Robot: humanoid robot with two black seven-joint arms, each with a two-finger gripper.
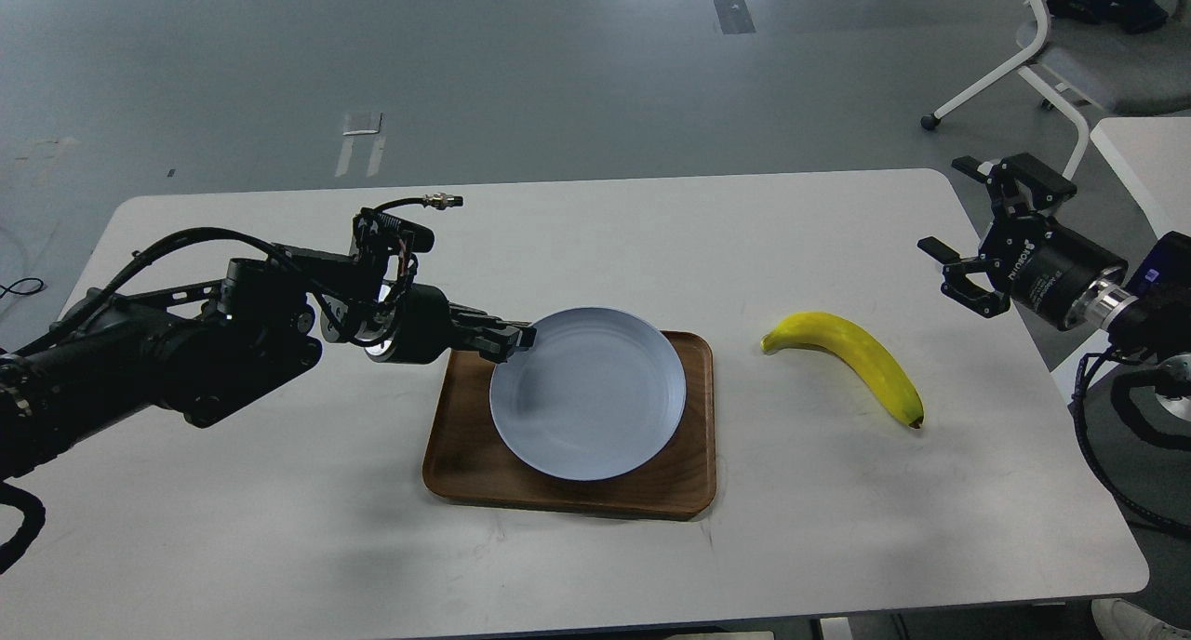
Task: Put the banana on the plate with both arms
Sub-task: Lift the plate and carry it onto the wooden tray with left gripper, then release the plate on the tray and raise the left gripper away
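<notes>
The pale blue-grey plate lies over the brown wooden tray near the table's middle. My left gripper is shut on the plate's upper left rim, its arm coming in from the left. The yellow banana lies on the white table to the right of the tray, stem to the left, dark end to the lower right. My right gripper is open and empty, off the table's right edge, up and to the right of the banana.
The white table ends close to the right gripper. A white office chair and another white table stand at the back right. Grey floor lies beyond.
</notes>
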